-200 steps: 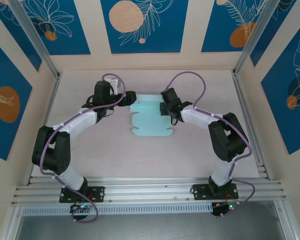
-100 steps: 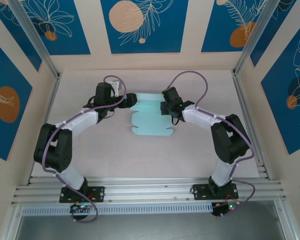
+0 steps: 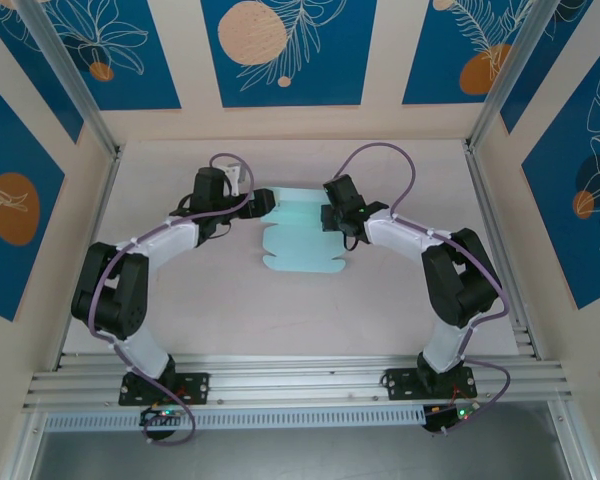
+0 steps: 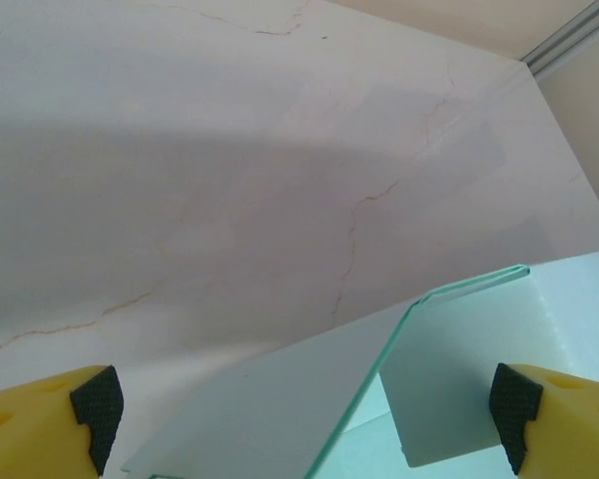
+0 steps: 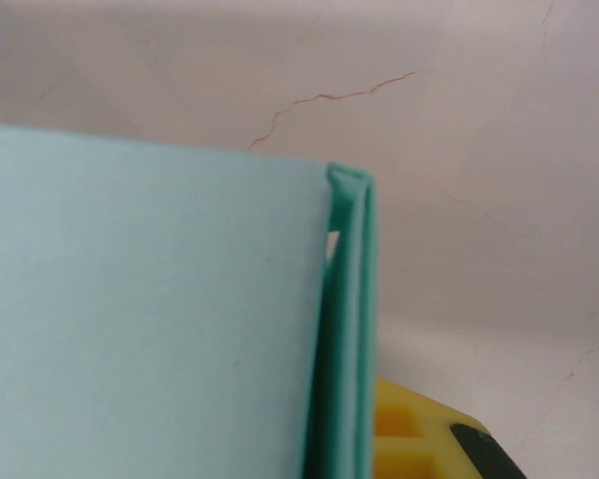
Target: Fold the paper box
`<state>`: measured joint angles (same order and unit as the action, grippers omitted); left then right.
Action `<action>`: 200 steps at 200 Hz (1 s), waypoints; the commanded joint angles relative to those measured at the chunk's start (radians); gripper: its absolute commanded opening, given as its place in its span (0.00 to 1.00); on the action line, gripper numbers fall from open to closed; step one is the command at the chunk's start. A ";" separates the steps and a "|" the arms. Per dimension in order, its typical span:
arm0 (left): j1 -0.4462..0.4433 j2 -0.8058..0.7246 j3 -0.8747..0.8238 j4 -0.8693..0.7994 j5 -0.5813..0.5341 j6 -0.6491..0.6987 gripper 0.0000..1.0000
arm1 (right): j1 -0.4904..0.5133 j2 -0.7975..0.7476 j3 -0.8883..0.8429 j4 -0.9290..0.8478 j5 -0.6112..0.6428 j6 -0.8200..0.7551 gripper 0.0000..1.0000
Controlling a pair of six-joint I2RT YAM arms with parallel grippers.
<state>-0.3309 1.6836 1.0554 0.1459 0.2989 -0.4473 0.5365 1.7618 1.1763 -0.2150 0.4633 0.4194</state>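
A pale blue paper box (image 3: 302, 245), at this point a partly folded die-cut sheet with rounded flaps, lies on the pale table (image 3: 230, 310) between the two arms, towards the far side. The left gripper (image 3: 263, 201) sits at the sheet's far left corner, jaws spread wide and released. In the left wrist view its yellow fingers (image 4: 80, 419) stand either side of a flap (image 4: 280, 399) raised off the table. The right gripper (image 3: 331, 216) is at the sheet's far right edge, clenched on the paper box. In the right wrist view, the doubled card edge runs down beside a yellow finger (image 5: 409, 429).
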 commanded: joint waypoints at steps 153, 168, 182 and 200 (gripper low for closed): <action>-0.082 0.107 0.077 0.088 0.073 -0.063 1.00 | 0.082 0.044 0.105 -0.006 -0.054 0.046 0.00; -0.077 0.085 0.068 0.061 0.042 -0.042 1.00 | 0.079 0.050 0.112 -0.023 -0.036 0.050 0.00; -0.069 0.057 0.056 0.022 0.009 -0.019 1.00 | 0.073 0.053 0.118 -0.043 -0.020 0.058 0.00; -0.051 0.005 0.023 -0.017 -0.032 -0.007 1.00 | 0.062 0.050 0.119 -0.059 -0.008 0.071 0.00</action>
<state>-0.3500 1.7653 1.1091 0.1745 0.2863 -0.4889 0.5556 1.8095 1.2491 -0.3035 0.5087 0.4881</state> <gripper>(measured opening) 0.996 0.124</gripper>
